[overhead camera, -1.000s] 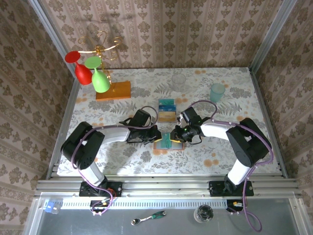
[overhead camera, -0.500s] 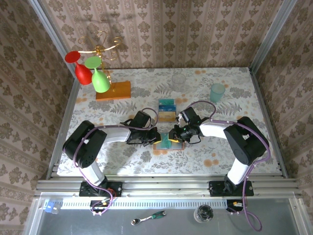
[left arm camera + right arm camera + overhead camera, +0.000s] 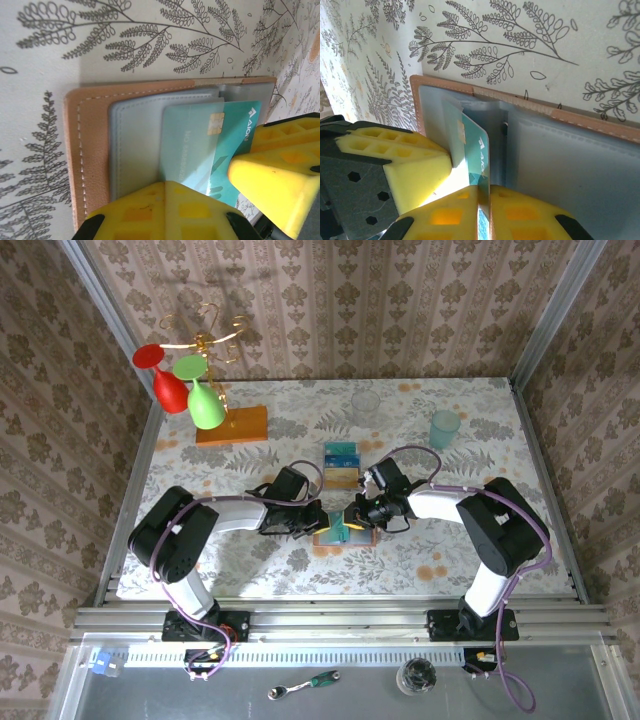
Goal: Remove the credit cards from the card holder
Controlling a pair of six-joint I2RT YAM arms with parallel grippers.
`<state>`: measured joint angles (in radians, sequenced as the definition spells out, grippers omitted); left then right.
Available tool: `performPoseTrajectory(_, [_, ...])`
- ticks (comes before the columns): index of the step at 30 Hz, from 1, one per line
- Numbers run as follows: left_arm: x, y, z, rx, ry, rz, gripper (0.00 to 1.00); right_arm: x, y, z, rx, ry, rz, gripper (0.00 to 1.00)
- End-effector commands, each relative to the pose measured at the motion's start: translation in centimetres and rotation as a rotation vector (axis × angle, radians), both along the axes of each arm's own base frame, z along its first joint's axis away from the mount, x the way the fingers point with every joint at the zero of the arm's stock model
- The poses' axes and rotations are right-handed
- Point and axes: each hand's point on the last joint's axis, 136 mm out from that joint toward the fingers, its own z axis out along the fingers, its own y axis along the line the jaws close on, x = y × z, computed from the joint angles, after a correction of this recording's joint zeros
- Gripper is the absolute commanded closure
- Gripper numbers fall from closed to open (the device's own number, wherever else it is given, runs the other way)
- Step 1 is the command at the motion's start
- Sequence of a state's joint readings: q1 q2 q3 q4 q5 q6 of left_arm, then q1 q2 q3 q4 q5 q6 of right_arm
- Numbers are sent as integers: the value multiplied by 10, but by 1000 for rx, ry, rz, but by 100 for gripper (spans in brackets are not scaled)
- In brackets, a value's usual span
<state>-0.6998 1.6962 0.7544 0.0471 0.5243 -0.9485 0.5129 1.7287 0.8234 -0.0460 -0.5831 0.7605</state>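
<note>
**Surfaces on my feed**

I read the reddish-brown leather card holder [image 3: 90,165] as matt and grained, with pale stitching. Its grey-blue pockets [image 3: 135,145] are smooth and slightly sheened. The teal plastic credit card [image 3: 474,147] looks slick. The yellow finger pads [image 3: 395,165] look matt and foamy, and the leaf-printed tabletop [image 3: 150,50] flat matt.

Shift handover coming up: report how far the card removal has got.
Done: a few cards lie on the table beyond the open card holder. In hand: the right pincer is closing on a teal card partly out of its pocket, the left pincer, shut, resting on the holder. Left: pull that card free; whether others hide behind it I can't tell.
</note>
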Motion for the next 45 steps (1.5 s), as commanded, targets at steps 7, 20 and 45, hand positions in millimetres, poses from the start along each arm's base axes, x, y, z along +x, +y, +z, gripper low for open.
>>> performPoseTrajectory(7, [-8,13,-16,40,30,-1,100,-7,-25,3,-103,-11,-3,89])
performPoseTrajectory(20, [-5,24,-10,23,17,20,100,0,-34,39,-183,-84,50,97])
performPoseTrajectory(45, [10,35,22,-12,-60,68,97,78,-36,120,-503,-665,886,100])
